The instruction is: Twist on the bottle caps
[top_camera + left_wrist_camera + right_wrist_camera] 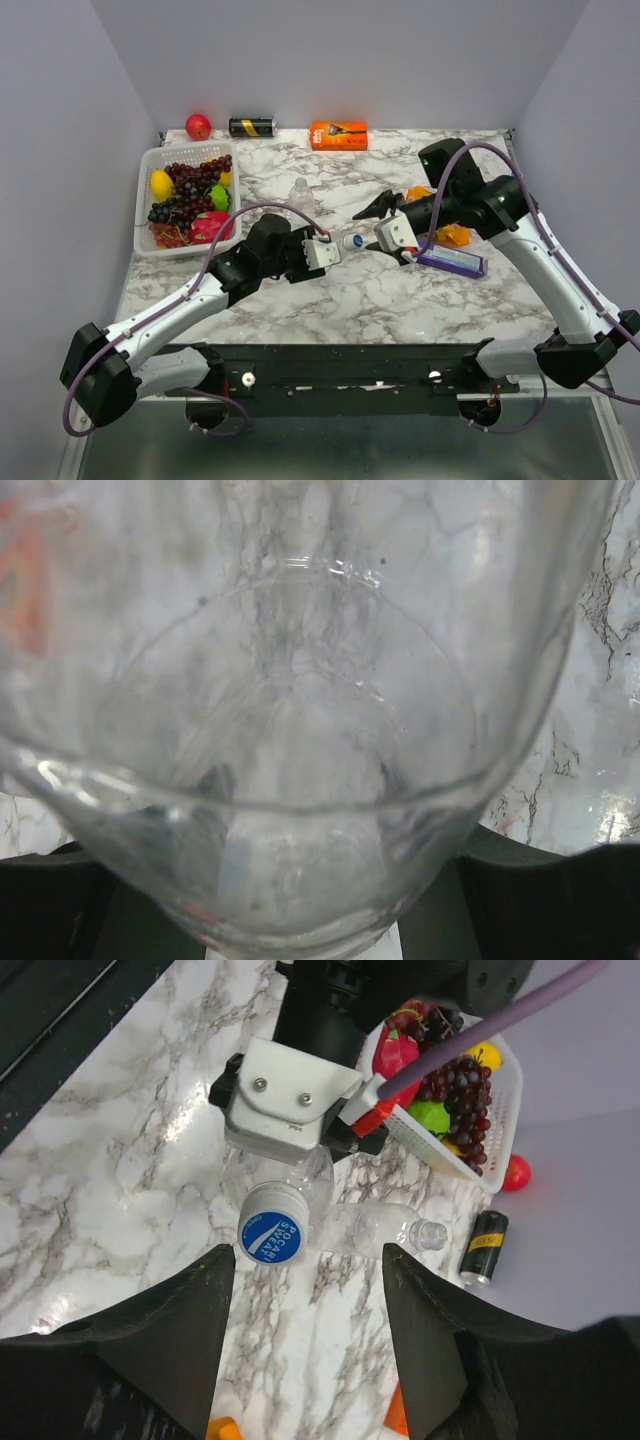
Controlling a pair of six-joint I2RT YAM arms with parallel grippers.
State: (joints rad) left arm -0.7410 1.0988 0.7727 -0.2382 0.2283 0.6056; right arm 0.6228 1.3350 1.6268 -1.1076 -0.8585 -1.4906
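Note:
My left gripper (333,247) is shut on a clear bottle (300,680), held on its side with the neck toward the right arm. The bottle fills the left wrist view, with dark fingers (50,900) at its lower sides. A blue-topped bottle cap (272,1234) sits on that bottle's neck, also visible from above as a small cap (353,241). My right gripper (308,1260) is open, its fingertips just short of the cap and touching nothing. A second clear bottle (300,193), uncapped, stands behind; its open neck (428,1232) shows in the right wrist view.
A white basket (150,160) of fruit stands at the left. An apple (198,126), a black-and-gold can (252,127) and an orange box (338,134) line the back edge. A purple box (452,261) and orange pieces (455,235) lie under the right arm.

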